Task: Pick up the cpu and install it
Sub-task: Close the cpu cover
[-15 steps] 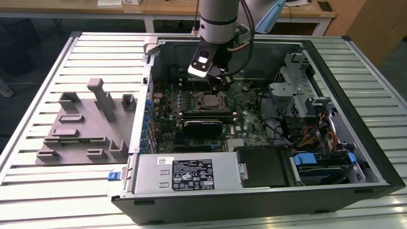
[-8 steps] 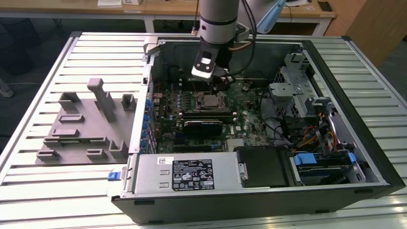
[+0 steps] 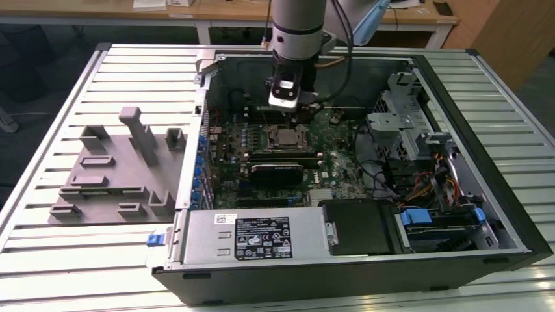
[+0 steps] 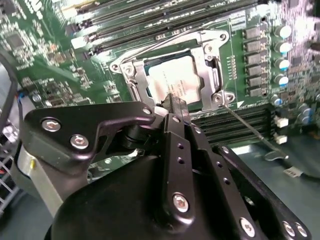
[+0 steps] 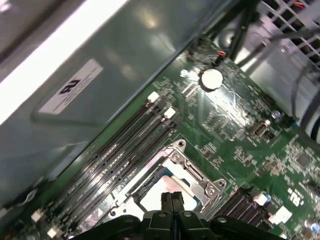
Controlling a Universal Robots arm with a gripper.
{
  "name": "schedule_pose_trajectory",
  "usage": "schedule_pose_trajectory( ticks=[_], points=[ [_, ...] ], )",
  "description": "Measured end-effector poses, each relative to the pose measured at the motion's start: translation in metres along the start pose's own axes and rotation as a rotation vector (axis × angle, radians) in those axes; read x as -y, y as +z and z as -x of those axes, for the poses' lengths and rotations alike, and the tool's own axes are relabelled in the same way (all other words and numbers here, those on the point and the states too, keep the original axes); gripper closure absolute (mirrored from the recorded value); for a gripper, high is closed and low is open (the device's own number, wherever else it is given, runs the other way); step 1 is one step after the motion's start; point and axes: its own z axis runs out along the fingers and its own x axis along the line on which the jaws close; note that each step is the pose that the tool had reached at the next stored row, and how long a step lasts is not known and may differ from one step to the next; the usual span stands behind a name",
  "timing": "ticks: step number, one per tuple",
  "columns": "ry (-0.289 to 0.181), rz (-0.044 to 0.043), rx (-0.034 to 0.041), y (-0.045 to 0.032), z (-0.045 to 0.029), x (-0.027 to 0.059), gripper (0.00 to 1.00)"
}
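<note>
Cpu point(image 4: 172, 80) in socket point(image 4: 212, 75), edge hidden behind closed gripper point(image 4: 176, 104)

The cpu point(image 4: 175, 80) lies in the socket point(image 4: 212, 75) on the motherboard point(image 4: 50, 85), fingers point(image 4: 176, 107) just above.

Table point(image 3: 52, 130): pale slatted metal, under everything.
Computer case point(image 3: 520, 221): black, lying open on the table.
Fixture tray point(image 3: 113, 170): grey plastic, beside the case at the exterior view's left.
Power supply point(image 3: 251, 237): silver box inside the case's near edge.
Coin cell point(image 5: 211, 78): round, on the green board point(image 5: 235, 130).
</note>
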Motion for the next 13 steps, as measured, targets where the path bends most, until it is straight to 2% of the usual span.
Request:
schedule_pose_trajectory(
  ticks=[13],
  points=[
    [-0.224, 0.0038, -0.0093, 0.0006, -0.0001, 0.0002, 0.89]
  ],
)
